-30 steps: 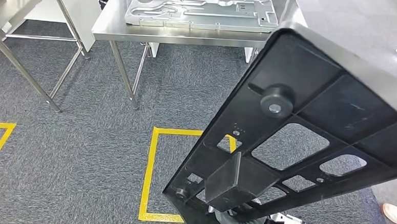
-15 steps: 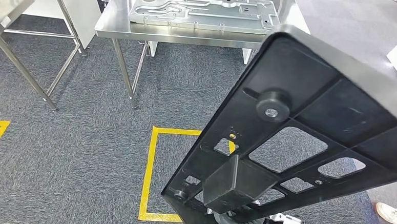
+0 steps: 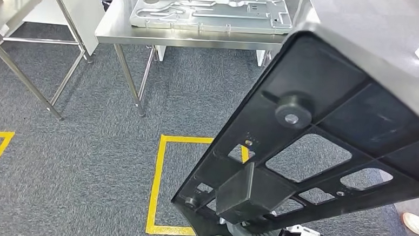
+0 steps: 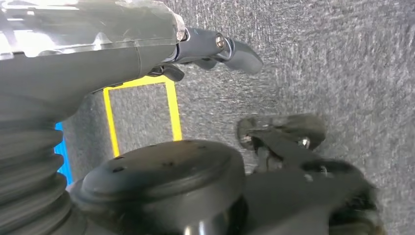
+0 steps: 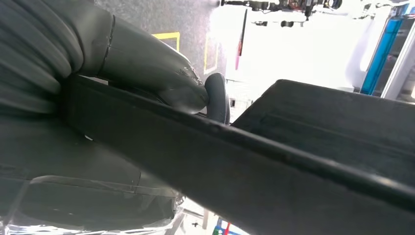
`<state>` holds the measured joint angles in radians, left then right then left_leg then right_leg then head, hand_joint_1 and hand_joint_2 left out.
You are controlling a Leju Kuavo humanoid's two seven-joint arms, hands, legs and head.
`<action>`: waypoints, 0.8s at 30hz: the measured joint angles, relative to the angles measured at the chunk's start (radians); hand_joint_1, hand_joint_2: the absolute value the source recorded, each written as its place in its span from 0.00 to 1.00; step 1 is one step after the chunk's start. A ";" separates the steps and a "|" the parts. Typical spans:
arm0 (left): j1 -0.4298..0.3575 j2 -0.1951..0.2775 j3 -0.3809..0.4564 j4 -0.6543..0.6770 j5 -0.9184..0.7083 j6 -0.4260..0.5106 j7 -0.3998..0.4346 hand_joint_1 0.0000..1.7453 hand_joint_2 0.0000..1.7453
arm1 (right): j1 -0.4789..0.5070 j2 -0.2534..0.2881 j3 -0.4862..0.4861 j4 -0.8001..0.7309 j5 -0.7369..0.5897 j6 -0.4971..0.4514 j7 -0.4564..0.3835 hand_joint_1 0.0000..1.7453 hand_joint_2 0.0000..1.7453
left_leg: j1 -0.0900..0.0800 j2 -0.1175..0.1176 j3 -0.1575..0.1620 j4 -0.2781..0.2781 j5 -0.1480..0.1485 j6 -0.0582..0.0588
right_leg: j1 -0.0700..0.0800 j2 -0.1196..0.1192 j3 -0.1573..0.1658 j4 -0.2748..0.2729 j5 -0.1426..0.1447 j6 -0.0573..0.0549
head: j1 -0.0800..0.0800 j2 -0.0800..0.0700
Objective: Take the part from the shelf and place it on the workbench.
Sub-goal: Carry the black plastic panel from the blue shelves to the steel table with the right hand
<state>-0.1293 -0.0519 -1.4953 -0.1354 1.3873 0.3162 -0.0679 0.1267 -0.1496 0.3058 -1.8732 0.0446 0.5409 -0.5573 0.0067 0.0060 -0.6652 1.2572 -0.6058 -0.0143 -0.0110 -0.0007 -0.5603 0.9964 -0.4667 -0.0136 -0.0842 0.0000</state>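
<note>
View barely changed; workbench no nearer. Black frame part clamped by right hand; left hand fingers apart, empty.

One black part, one grey metal plate, two steel tables, two yellow floor squares, one white shoe

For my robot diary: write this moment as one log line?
right hand: holds black part | left hand: open, low | steel workbench: ahead | part: not placed
</note>
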 joint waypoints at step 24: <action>0.001 -0.018 0.003 0.000 0.008 -0.013 -0.012 0.00 1.00 | -0.004 -0.006 -0.005 0.000 -0.002 0.016 -0.002 1.00 1.00 | -0.006 -0.007 0.131 -0.253 0.107 0.030 | 0.010 0.003 -0.031 0.015 0.014 0.027 | 0.000 0.000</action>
<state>-0.1285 -0.0699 -1.4918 -0.1354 1.3957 0.3028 -0.0796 0.1223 -0.1559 0.3011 -1.8734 0.0431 0.5573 -0.5592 0.0011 -0.0011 -0.5338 1.0044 -0.4987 0.0160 -0.0009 0.0028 -0.5916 1.0110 -0.4527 0.0132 -0.0840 0.0000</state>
